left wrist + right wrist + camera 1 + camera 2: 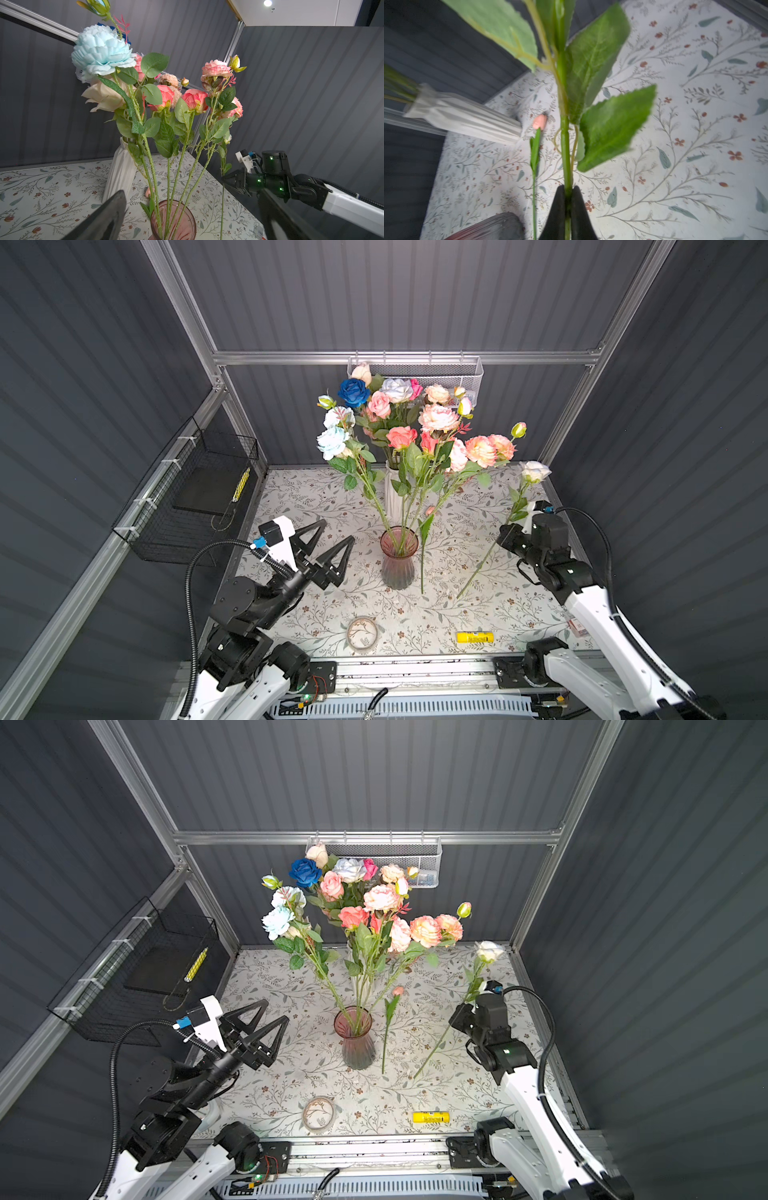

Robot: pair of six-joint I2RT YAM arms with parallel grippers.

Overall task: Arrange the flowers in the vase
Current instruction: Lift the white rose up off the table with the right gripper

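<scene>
A pink glass vase [398, 558] [354, 1038] [173, 220] stands mid-table and holds several flowers [482, 450] in pink, peach and pale blue. My right gripper [503, 531] [456, 1017] [568, 189] is shut on the green stem of a white rose [535, 471] [489, 951], right of the vase, with the stem's lower end slanting down toward the table. A pink bud flower [423, 556] [535, 149] lies on the table beside the vase. My left gripper [338, 530] [276, 1009] [191, 199] stays open left of the vase and holds nothing.
Behind the pink vase, a white ribbed vase [390, 502] [121, 172] carries more flowers, among them a deep blue rose [353, 392]. A tape roll [362, 634] and a yellow tube [474, 637] lie near the front edge. A black wire basket [187, 497] hangs on the left wall.
</scene>
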